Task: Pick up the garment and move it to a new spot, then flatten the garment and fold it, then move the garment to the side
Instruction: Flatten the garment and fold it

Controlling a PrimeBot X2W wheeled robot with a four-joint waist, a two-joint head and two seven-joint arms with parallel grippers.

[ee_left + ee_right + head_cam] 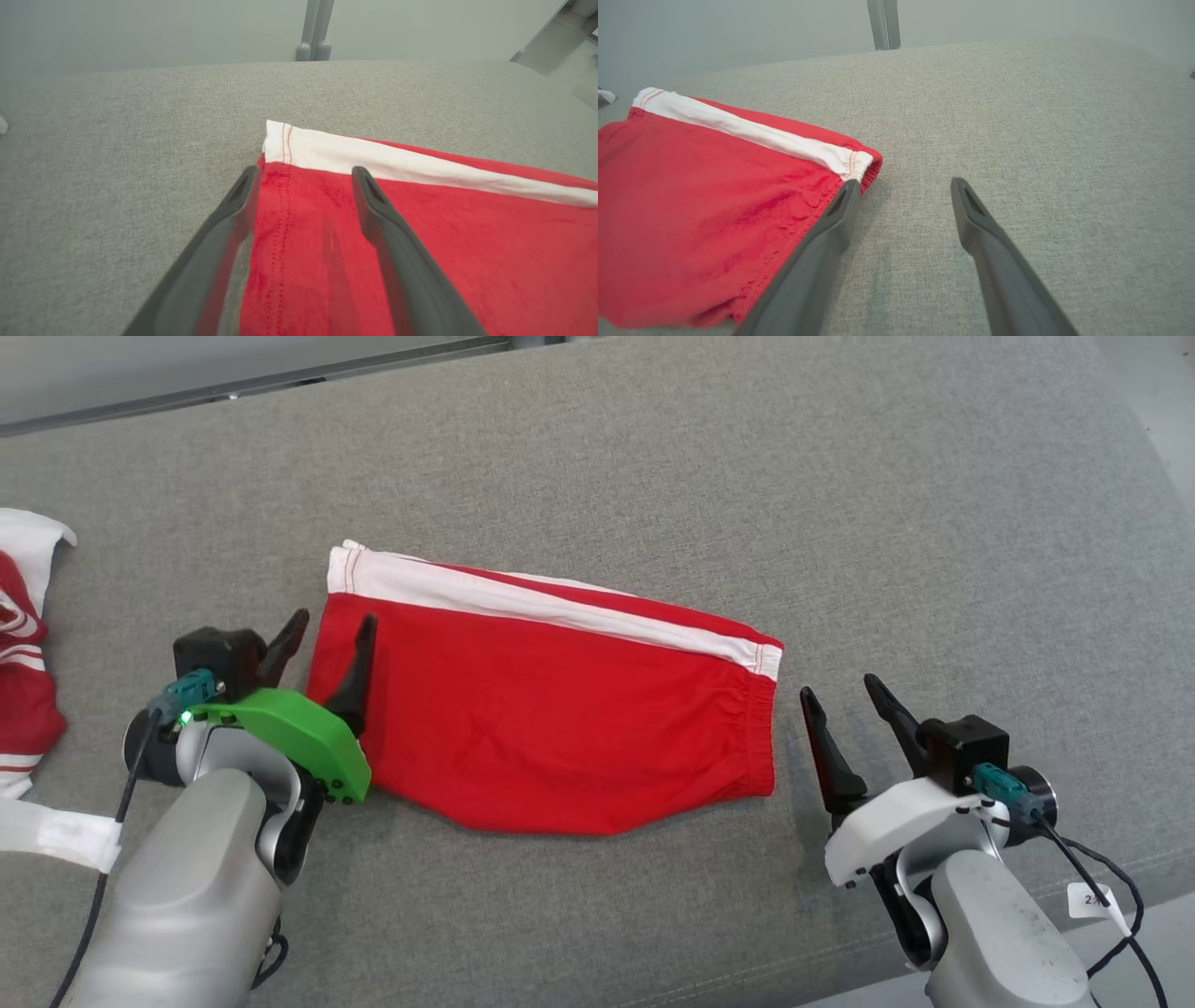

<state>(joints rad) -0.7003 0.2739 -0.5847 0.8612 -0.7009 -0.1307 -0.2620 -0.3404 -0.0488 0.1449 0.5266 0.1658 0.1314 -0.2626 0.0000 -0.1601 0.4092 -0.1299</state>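
The shorts (560, 719) are lying flat at the middle of the grey cushion (747, 476). They are red, with a white stripe running along their 12 o'clock edge. The leg hem is pointing toward 9 o'clock and the gathered waistband toward 3 o'clock. The 6 o'clock edge is bulging outward in a shallow curve.

The left gripper (334, 618) is sitting at the hem end, at about 8 o'clock in the head view, with its fingers spread wide apart. They are straddling the hem line, one over bare cushion and the other over red cloth. In the left wrist view the fabric is lying flat between them, with the white corner of the hem just past the tips at 12 o'clock. Whether either finger is touching the cloth is not clear.

The right gripper (838, 687) is sitting at about 4 o'clock in the head view, just beside the waistband and over bare cushion. Its fingers are also spread wide apart, gripping nothing. In the right wrist view one fingertip is lining up with the waistband's white corner, while the other is standing clear of the shorts toward 3 o'clock.

A second red-and-white garment (23, 644) is lying at the 9 o'clock edge of the head view, well apart from the shorts.
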